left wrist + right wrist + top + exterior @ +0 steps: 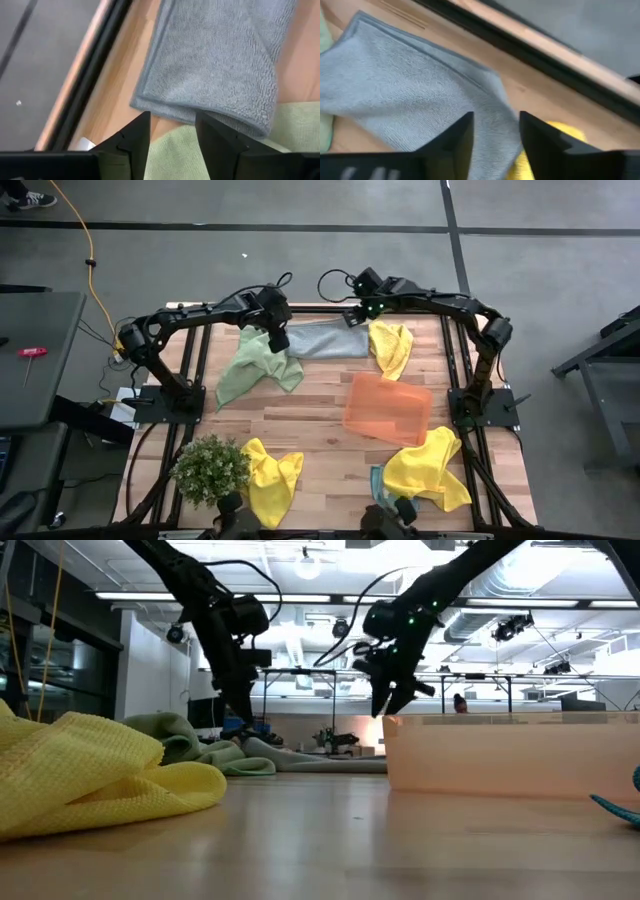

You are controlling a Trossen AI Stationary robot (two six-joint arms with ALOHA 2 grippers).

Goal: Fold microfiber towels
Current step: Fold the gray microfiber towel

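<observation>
Two grippers are hanging over the far edge of your table, one above each end of a grey-blue towel (325, 341) that is lying folded flat on the wood. Your left gripper (172, 131) is standing with its fingers parted and holding nothing, just above the spot where the grey-blue towel's end is lapping over a pale green towel (255, 368). Your right gripper (496, 131) is likewise standing spread and empty above the opposite end, where the grey-blue cloth is lying just beside a yellow towel (392, 346).

The pale green towel is lying crumpled, trailing from the left gripper toward the left side of the table (320, 395). An orange tray (388, 408) is sitting right of centre, between two yellow towels. Nearer to you, a second yellow towel (272, 478) is lying bunched just beside a potted plant (209, 470), and a third yellow towel (430, 470) is lying heaped at the near right, with a scrap of teal cloth (378, 479) showing at its edge. In the low view, both grippers are hanging at about the same height above the table.
</observation>
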